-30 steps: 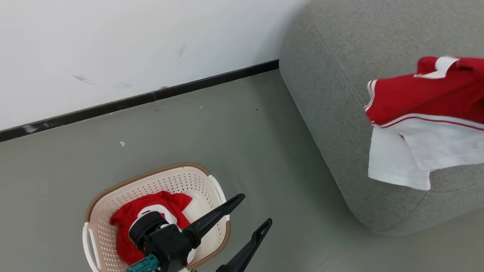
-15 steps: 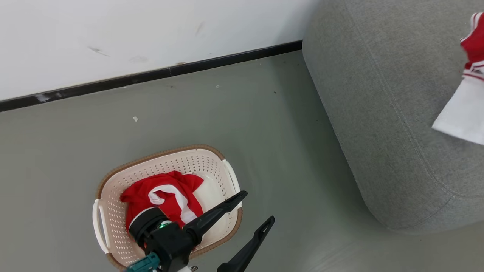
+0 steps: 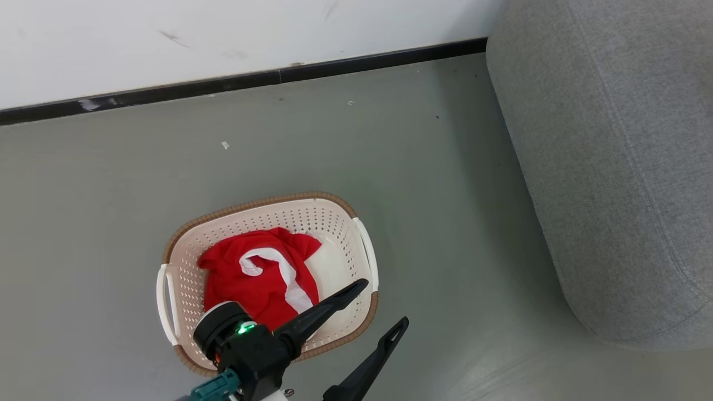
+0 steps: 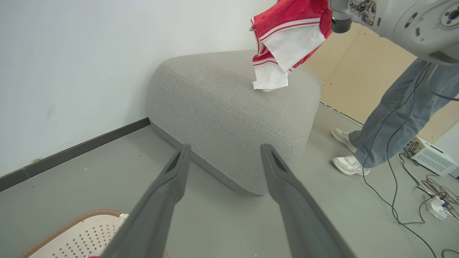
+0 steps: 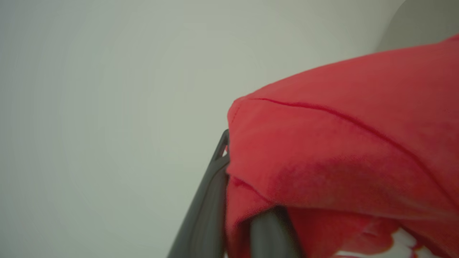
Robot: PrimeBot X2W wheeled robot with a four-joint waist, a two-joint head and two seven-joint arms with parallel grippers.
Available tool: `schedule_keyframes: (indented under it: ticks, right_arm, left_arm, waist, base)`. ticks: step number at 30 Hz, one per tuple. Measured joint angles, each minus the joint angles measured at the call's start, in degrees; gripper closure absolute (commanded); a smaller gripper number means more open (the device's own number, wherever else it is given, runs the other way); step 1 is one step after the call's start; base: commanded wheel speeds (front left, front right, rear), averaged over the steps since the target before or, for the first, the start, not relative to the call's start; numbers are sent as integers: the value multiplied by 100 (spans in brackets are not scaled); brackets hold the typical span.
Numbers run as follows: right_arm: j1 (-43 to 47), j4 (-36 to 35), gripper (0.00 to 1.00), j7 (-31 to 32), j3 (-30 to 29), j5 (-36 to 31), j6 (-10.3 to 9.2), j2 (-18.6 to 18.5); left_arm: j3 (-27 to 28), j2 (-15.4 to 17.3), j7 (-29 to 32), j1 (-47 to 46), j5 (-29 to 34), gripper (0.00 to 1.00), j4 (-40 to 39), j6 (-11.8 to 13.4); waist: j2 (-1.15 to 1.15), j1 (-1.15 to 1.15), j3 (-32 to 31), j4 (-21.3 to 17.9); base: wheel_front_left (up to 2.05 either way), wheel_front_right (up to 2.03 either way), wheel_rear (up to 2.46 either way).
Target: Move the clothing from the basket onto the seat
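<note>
The cream basket point(image 3: 262, 204) stands on the floor with one red and white clothing item point(image 3: 250, 275) crumpled inside. My left gripper point(image 3: 384, 303) is open above the basket's right rim, its fingers empty. In the left wrist view my left gripper point(image 4: 224, 152) points at the grey seat point(image 4: 229, 104). A second red and white garment point(image 4: 287, 39) hangs from my right arm point(image 4: 405, 18), its lower white corner touching the seat top. My right gripper point(image 5: 247, 175) is shut on this red fabric point(image 5: 340, 161).
A white wall with a dark skirting board point(image 3: 250, 81) runs behind the basket. The seat point(image 3: 613, 167) fills the right of the head view. A person's jeans leg point(image 4: 394, 114) and white shoes point(image 4: 349, 165) stand beside the seat, with cables point(image 4: 412, 215) on the floor.
The head camera has turned, so basket and seat shifted right and the hanging garment left the picture at the right edge. My left gripper stays open.
</note>
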Motion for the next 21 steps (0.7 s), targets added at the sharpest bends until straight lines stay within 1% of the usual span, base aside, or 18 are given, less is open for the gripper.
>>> schedule_keyframes:
  ticks: [4, 8, 21]
  right_arm:
    - [-117, 517, 100, 49, -330, -261, 0, -70]
    - [-254, 818, 100, 49, -511, -511, 0, -178]
    - [-1290, 846, 100, 89, -610, -911, 0, -436]
  left_arm:
    - [-36, 7, 41, -36, 0, 0, 0, -1]
    - [-76, 5, 64, -175, 0, 0, -2, -9]
    - [-68, 24, 85, -425, -3, 0, 9, -15]
  waist:
    - [0, 0, 115, 93]
    - [0, 0, 232, 174]
    - [0, 0, 587, 361]
  base:
    - [0, 0, 0]
    - [0, 0, 0]
    - [0, 0, 0]
